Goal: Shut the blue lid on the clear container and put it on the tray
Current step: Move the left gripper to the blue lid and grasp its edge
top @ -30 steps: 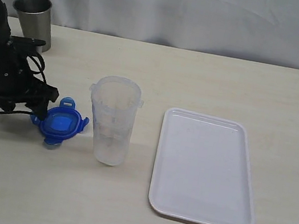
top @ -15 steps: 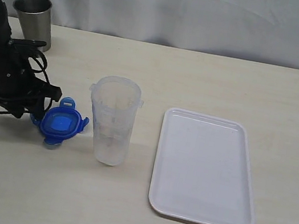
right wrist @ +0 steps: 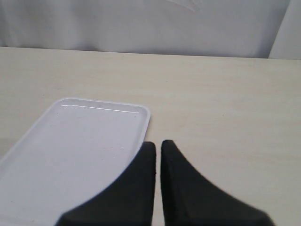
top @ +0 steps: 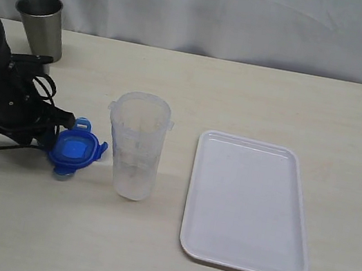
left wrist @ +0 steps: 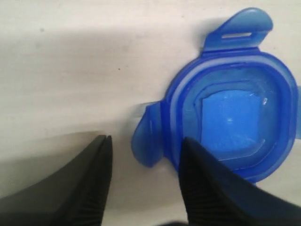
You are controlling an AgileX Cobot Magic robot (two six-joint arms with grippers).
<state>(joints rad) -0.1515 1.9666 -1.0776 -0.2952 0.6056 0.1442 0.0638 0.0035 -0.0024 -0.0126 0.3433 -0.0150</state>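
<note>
The blue lid (top: 75,148) lies flat on the table, left of the clear container (top: 137,143), which stands upright and uncovered. My left gripper (top: 50,132) is low at the lid's left side and open. In the left wrist view the lid (left wrist: 235,113) fills the right half of the frame; one of its tabs (left wrist: 148,141) sits between my spread fingers (left wrist: 96,188), with one finger over the lid's rim. The white tray (top: 247,203) lies bare to the right of the container. My right gripper (right wrist: 158,146) is shut on nothing, above the table beside a tray corner (right wrist: 136,113); it is outside the exterior view.
A steel cup (top: 40,24) stands at the back left, behind my left arm. A white cloth backdrop runs along the far table edge. Bare tabletop lies right of the tray and in front of the container.
My left arm has tilted and sunk lower toward the table beside the lid. The lid, container and tray have stayed in place.
</note>
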